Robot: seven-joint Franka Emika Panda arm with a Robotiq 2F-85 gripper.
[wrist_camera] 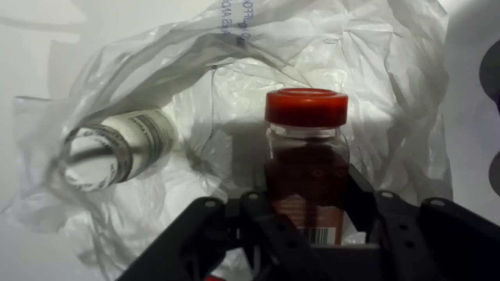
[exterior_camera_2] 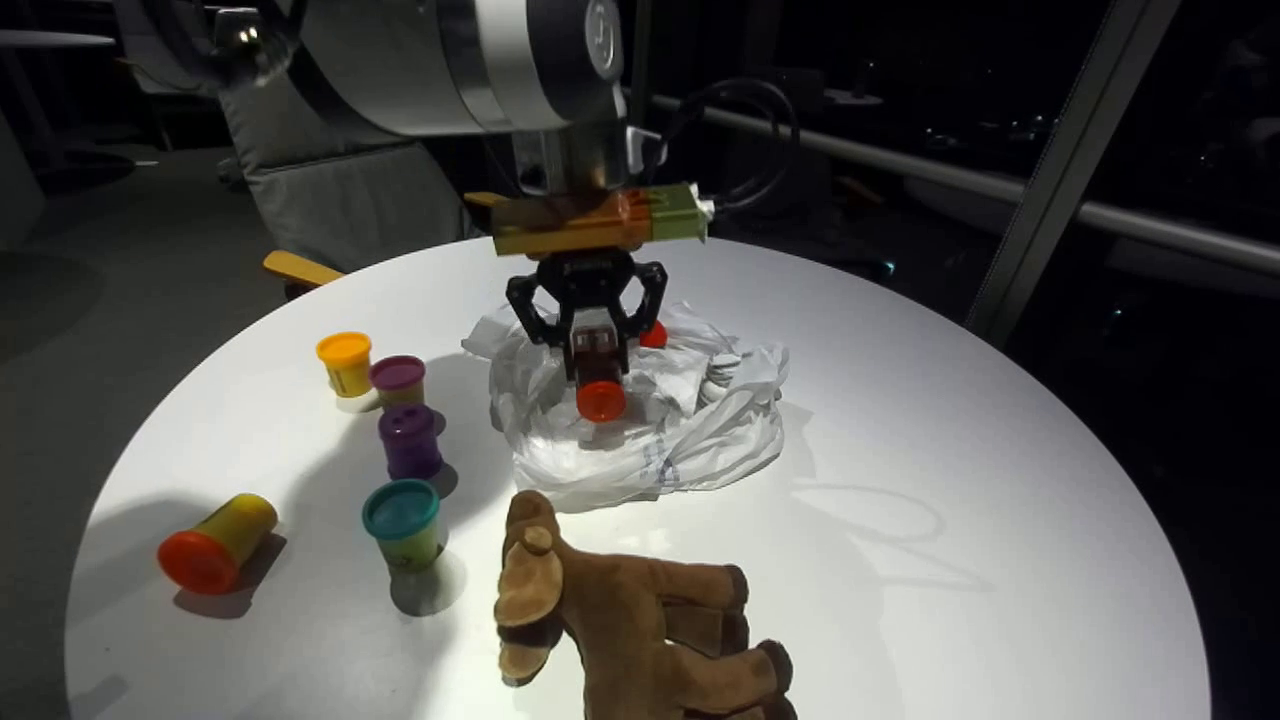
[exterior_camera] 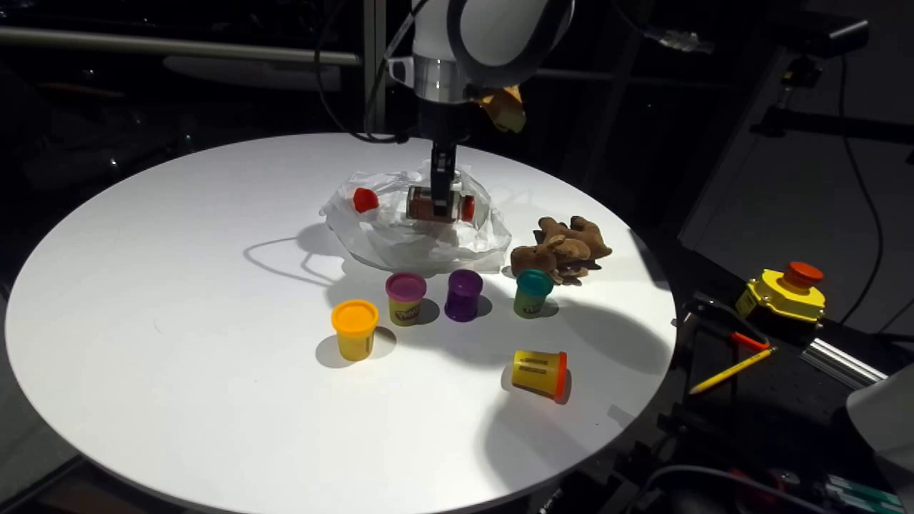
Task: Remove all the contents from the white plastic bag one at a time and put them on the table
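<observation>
The gripper (exterior_camera_2: 597, 363), jaws partly spread, clasps a red-capped jar (wrist_camera: 308, 156); smooth sides might slip, or snagging drag the white plastic bag (exterior_camera_2: 610, 460).

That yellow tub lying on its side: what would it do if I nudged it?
The yellow tub would probably roll, being round and lying on its side. It might curve rather than run straight, as its orange lid looks wider than its body.

The black two-fingered pincer (wrist_camera: 309, 181) clamps a clear cylindrical jar (wrist_camera: 308, 152) with a red lid (wrist_camera: 306, 111) and reddish-brown label (wrist_camera: 308, 216). Beneath it spreads a wrinkled, translucent white plastic-film bag (wrist_camera: 398, 105); among its folds lies a white cylindrical bottle (wrist_camera: 142, 134) with dark print.
</observation>
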